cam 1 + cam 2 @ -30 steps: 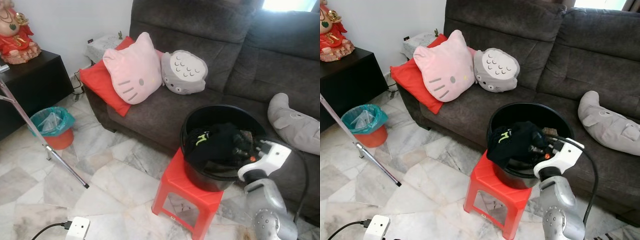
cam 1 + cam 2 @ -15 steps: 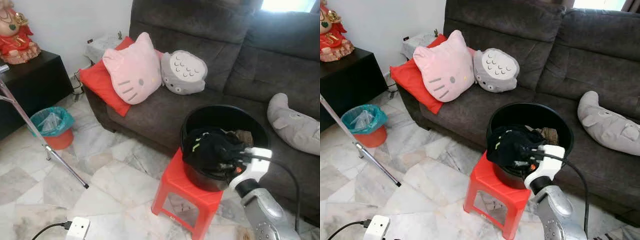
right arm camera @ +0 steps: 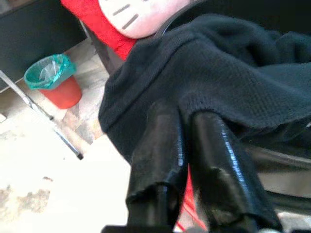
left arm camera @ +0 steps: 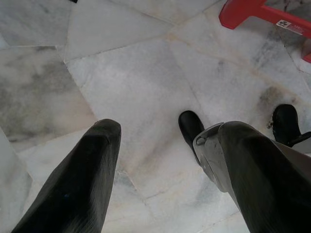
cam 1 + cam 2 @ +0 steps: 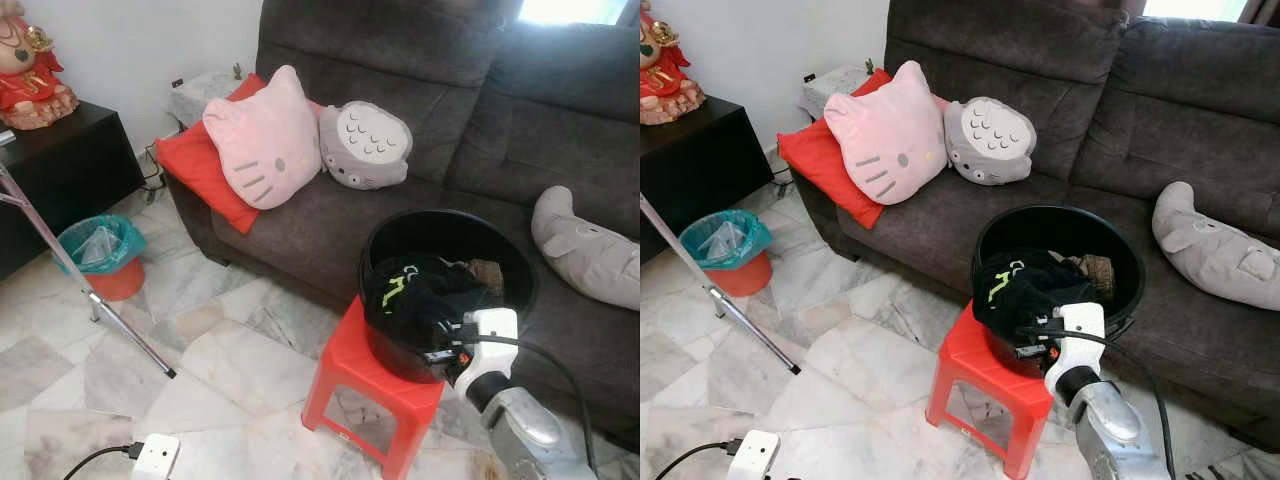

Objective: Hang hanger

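Observation:
A black garment [image 5: 415, 290] with a green logo lies heaped in a black basin [image 5: 445, 213] that stands on a red stool [image 5: 345, 365]. The cloth hangs over the basin's near rim. My right gripper [image 5: 443, 347] is at that near rim, its white wrist just behind it. In the right wrist view its fingers [image 3: 167, 131] are pressed together with their tips in a fold of the garment [image 3: 218, 73]. My left gripper [image 4: 167, 130] hangs low over the marble floor with its fingers spread and nothing between them. I can make out no hanger.
A dark grey sofa [image 5: 420, 60] behind the basin holds a pink cat cushion [image 5: 265, 140], a grey cushion [image 5: 365, 145] and a grey plush [image 5: 590, 250]. To the left are a teal bin [image 5: 100, 255], a slanted metal pole [image 5: 90, 295] and a black cabinet [image 5: 60, 160]. My left gripper's white housing is above the floor.
My right gripper has moved left and nearer along the basin's front rim. The garment has shifted with it, and its green logo has turned more into view.

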### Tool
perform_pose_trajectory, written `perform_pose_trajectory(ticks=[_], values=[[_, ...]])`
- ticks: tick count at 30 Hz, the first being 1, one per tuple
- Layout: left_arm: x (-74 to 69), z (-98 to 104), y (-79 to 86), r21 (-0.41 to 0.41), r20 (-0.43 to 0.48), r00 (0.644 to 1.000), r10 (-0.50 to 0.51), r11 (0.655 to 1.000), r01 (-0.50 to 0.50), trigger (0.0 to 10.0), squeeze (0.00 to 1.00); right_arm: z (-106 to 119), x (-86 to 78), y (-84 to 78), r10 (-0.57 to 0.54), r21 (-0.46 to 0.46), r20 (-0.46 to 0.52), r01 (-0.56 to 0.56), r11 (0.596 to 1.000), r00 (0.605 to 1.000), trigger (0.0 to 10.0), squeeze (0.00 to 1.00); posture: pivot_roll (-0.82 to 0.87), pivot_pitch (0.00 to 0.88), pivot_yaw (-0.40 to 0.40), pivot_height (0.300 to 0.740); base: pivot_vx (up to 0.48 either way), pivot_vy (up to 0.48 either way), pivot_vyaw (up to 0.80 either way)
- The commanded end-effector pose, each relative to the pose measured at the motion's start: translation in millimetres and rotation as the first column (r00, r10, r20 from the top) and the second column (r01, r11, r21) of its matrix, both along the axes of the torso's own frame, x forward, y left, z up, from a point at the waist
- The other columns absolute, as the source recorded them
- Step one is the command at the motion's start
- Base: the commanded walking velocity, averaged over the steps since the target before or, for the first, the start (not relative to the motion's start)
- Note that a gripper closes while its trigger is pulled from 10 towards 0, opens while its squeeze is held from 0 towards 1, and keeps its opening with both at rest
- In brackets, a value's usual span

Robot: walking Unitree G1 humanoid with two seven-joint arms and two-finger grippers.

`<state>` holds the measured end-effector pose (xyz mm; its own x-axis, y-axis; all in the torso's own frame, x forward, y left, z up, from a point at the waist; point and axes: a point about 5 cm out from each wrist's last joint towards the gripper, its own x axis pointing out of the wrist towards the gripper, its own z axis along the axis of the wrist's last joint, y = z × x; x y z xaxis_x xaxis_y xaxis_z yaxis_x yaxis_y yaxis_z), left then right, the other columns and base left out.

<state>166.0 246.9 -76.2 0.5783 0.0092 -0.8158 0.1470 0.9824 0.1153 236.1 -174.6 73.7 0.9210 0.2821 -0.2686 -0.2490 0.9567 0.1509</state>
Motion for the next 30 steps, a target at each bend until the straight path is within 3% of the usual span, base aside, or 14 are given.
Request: perform_pose_trajectory(ticks=[1,7,12,19,30], values=[[-2.9,-1.1,1.0,0.006,-0.009,1.000,-0.005,1.000,0.005,10.0,0.00,-1.3,-0.9,-0.5,0.003,-0.017,-0.006,-0.003,1.000,1.000,10.0,1.00,-0.25,0.000,-0.020,0.740,0.000,0.000,0.00],[-2.6,-0.9,1.0,0.006,-0.009,1.000,-0.005,1.000,0.005,10.0,0.00,4.5,-0.5,-3.2,0.011,-0.049,0.014,-0.011,0.999,1.000,10.0,1.00,-0.25,0.000,-0.021,0.740,0.000,0.000,0.00],[-2.1,-0.8,0.8,0.005,-0.008,1.000,-0.006,1.000,0.006,10.0,0.00,8.4,-8.7,-1.4,0.081,-0.110,0.023,-0.078,0.991,0.996,10.0,1.00,-0.25,0.000,-0.021,0.740,0.000,0.000,0.00],[-2.2,-0.8,0.9,0.006,-0.009,1.000,-0.007,1.000,0.007,10.0,0.00,12.1,-16.1,0.1,0.108,-0.110,0.024,-0.104,0.988,0.994,10.0,1.00,-0.26,0.000,-0.023,0.740,0.000,0.000,0.00],[-3.1,-1.0,1.2,0.006,-0.013,1.000,-0.017,1.000,0.017,10.0,0.00,18.2,-50.3,-1.3,0.291,-0.163,-0.056,-0.297,0.941,0.955,10.0,1.00,-0.27,0.000,-0.023,0.740,0.000,0.000,0.00]])
